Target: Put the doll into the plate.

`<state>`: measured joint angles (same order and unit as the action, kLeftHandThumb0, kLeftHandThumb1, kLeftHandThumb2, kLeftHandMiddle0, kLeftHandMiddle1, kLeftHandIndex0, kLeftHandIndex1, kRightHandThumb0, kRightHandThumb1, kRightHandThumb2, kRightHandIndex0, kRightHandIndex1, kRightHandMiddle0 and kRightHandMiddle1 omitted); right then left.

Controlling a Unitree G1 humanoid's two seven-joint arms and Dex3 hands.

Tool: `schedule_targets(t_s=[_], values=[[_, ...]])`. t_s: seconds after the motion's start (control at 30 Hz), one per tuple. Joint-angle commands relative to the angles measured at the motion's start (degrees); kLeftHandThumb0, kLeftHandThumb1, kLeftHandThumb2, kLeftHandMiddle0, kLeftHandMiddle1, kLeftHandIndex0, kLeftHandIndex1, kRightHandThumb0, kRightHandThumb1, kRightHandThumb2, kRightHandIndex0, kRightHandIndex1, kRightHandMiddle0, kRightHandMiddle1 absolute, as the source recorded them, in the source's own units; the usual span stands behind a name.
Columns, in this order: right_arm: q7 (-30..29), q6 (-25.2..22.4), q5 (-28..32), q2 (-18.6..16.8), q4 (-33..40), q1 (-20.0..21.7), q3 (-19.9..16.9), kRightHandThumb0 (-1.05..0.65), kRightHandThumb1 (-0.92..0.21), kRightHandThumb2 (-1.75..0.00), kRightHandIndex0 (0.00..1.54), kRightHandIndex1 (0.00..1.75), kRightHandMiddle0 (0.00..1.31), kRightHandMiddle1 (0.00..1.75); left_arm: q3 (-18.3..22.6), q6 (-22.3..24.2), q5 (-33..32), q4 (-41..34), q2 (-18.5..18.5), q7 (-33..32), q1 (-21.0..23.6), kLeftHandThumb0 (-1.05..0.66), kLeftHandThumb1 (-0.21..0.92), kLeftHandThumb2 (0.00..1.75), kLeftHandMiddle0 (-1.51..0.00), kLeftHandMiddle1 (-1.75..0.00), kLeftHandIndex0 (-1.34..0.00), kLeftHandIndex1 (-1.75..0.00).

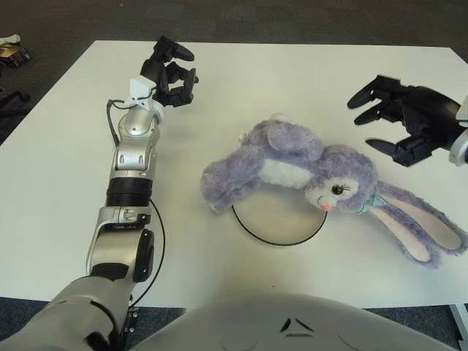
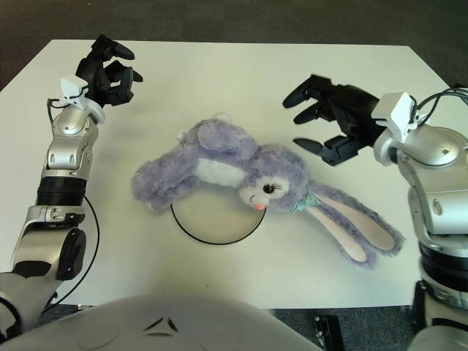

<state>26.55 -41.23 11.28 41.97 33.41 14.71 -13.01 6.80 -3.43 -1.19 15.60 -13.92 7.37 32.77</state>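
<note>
The doll, a purple plush rabbit, lies on its side across the far rim of the plate, with most of the dish exposed on the near side. Its ears trail off over the table, below and just beside the fingers of the right hand.

The right hand hovers beyond the doll's head, fingers spread and holding nothing, clear of the plush.

The left hand is raised far out over the table, well apart from the doll, fingers loosely curled and empty.

To complete placement:
- Lower the spread right fingers onto the torso, not the ears.
- Close firmly; plush compresses.
- Draw the body toward the plate centre.
- Gather the ears inside the rim.
</note>
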Motion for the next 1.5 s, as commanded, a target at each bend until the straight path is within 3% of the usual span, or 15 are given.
schedule_targets(t_s=[0.0,0.27,0.6,0.7,0.93,1.13,1.47], values=[[-17.5,5.5,-5.9,-14.0,-5.8,-1.2,-2.7,-0.09,-0.43,-1.09,0.49,1.47,0.38,1.7,0.8,-3.7,0.4,1.3,1.4,-2.9,-1.7,-0.01,0.4,1.17,-0.63,-1.57,-0.33,-1.75],[-21.2,7.7,-5.9,-18.6,-7.0,-0.4,-2.5,-0.01,-0.47,-1.04,0.54,1.45,0.42,1.74,0.7,-7.0,1.4,2.9,2.8,-5.8,-2.8,-0.01,0.33,1.29,-0.67,-1.65,-0.34,-1.75],[-20.4,16.3,-4.3,-20.8,-15.6,0.0,-4.5,-0.01,-0.43,-1.1,0.61,1.47,0.39,1.75,0.9,-12.4,1.7,8.9,3.5,-7.6,-4.2,-0.01,0.32,1.31,-0.68,-1.68,-0.34,-1.75],[-20.2,20.6,-3.3,-21.8,-21.2,0.6,-5.5,-0.01,-0.39,-1.15,0.64,1.48,0.39,1.75,1.5,-12.2,0.3,9.6,4.5,-7.8,-4.3,-0.01,0.32,1.3,-0.68,-1.66,-0.34,-1.75],[-20.5,24.0,-1.2,-24.4,-23.7,0.3,-6.1,-0.01,-0.32,-1.25,0.67,1.54,0.42,1.75,2.4,-12.2,-0.1,10.0,5.5,-9.3,-4.7,-0.01,0.33,1.29,-0.69,-1.64,-0.34,-1.75],[-18.7,28.4,2.8,-26.8,-27.8,0.8,-7.3,-0.01,-0.29,-1.31,0.64,1.62,0.44,1.74,3.4,-16.4,-0.6,11.6,7.2,-11.4,-4.8,-0.01,0.31,1.34,-0.53,-1.73,-0.48,-1.75],[-17.5,30.1,8.6,-29.4,-31.9,0.8,-8.8,-0.01,-0.19,-1.47,0.69,1.74,0.5,1.73,4.1,-19.5,-4.7,13.7,8.9,-8.1,-5.0,-0.01,0.27,1.38,-0.53,-1.75,-0.51,-1.75]])
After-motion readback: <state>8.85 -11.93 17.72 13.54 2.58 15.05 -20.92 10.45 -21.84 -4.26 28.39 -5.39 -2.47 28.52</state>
